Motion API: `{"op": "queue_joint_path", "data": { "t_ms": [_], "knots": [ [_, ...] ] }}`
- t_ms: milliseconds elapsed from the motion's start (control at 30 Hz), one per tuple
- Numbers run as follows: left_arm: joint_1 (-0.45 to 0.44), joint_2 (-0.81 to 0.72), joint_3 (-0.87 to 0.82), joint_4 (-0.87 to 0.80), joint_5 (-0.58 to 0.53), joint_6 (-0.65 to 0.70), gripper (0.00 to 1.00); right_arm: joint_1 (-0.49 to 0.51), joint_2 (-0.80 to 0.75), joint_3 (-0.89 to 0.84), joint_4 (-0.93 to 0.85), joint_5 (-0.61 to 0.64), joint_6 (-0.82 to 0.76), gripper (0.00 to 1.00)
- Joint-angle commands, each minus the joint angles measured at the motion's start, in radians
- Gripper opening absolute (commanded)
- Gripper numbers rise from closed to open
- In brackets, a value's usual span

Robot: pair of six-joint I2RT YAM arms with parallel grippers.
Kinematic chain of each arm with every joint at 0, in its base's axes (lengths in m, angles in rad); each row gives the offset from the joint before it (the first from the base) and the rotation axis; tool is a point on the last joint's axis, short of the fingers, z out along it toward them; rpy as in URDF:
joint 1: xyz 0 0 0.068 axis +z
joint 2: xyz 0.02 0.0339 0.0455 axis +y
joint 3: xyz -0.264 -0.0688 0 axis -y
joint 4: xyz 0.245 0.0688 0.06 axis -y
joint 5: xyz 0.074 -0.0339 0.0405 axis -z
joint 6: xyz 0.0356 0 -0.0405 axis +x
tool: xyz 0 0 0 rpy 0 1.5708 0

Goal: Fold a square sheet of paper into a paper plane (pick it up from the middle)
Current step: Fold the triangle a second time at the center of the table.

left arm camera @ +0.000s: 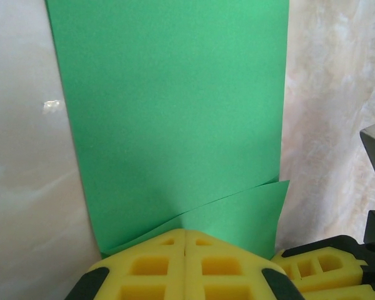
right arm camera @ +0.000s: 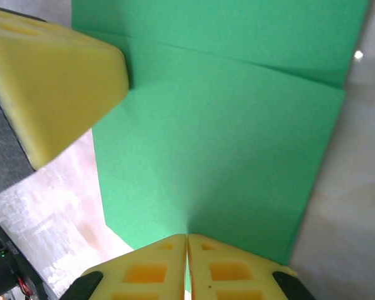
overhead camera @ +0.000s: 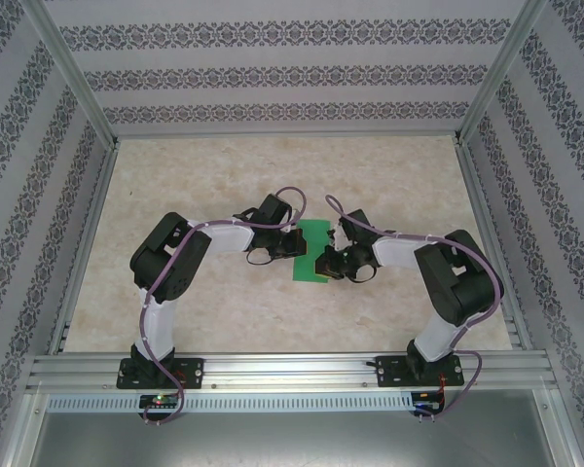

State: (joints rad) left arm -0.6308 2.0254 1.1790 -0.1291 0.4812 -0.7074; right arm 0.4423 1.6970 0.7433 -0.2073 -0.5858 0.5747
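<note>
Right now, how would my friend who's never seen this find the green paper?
Look at the pale marbled table inside the patterned walls, then at its middle, where two robot arms meet. Held by the left end effector and the right end effector lies the green paper: flat and bright green, unlike the black-and-white arms.

No text, label, brand mark, number or sign can be read on any surface, including the plain green face of the square sheet of paper [left arm camera: 175, 94].
</note>
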Motion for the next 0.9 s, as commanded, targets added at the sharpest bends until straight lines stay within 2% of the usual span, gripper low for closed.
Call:
{"op": "queue_joint_path", "data": {
  "t_ms": [0,567,867],
  "knots": [
    [-0.004,0.062,-0.012,-0.061,-0.093,0.012,0.05,-0.01,-0.008,-0.059,-0.06,0.007,-0.005,0.11],
    [-0.003,0.065,-0.02,-0.063,-0.104,0.018,0.04,-0.057,-0.088,-0.174,-0.073,-0.008,0.017,0.12],
    [-0.004,0.068,-0.013,-0.042,-0.072,0.019,0.05,-0.071,-0.196,-0.157,-0.072,-0.009,0.028,0.18]
  ]
}}
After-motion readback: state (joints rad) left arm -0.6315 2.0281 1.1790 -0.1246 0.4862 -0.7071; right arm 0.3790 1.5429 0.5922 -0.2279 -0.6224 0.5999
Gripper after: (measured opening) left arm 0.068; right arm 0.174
